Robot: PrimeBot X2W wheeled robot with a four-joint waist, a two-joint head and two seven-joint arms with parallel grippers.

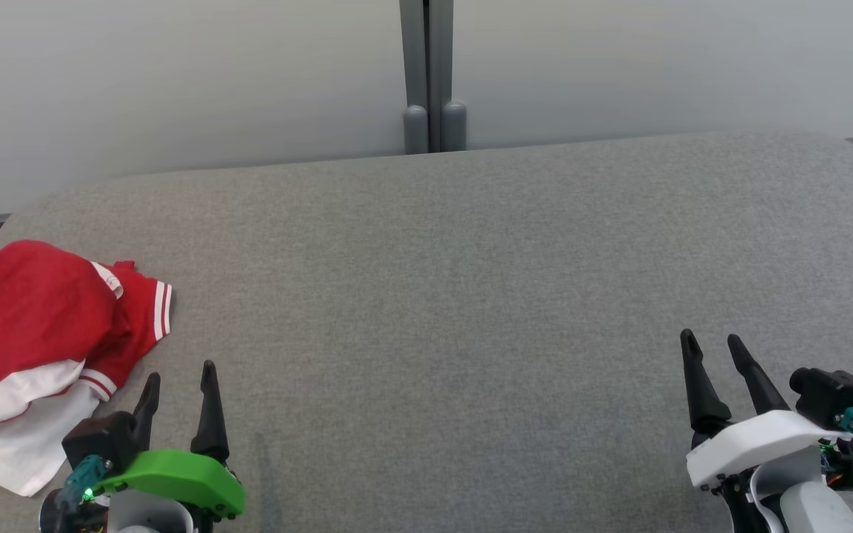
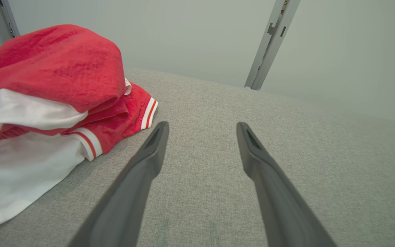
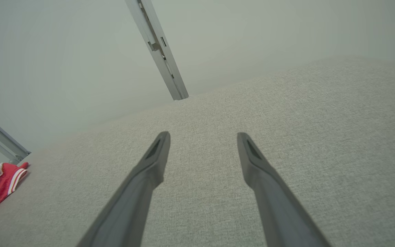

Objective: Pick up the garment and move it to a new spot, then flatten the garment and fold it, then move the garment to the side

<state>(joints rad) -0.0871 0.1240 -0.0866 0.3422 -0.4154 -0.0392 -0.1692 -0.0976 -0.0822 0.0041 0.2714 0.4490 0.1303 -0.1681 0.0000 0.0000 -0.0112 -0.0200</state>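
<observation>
one crumpled garment (image 1: 27,311), cut off leftward, left tool (image 1: 180,371) spread beside it

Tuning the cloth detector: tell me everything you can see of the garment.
The garment is red and white, in a soft, towel-like knit, with red-and-white striped trim at its openings. It lies crumpled in a heap, red bulging on top and white spilling out beneath toward the near edge. It sits at the far left of the grey table, cut off by the head view's left border. It rests on the table. The open left hand is close beside it, apparently apart.
</observation>
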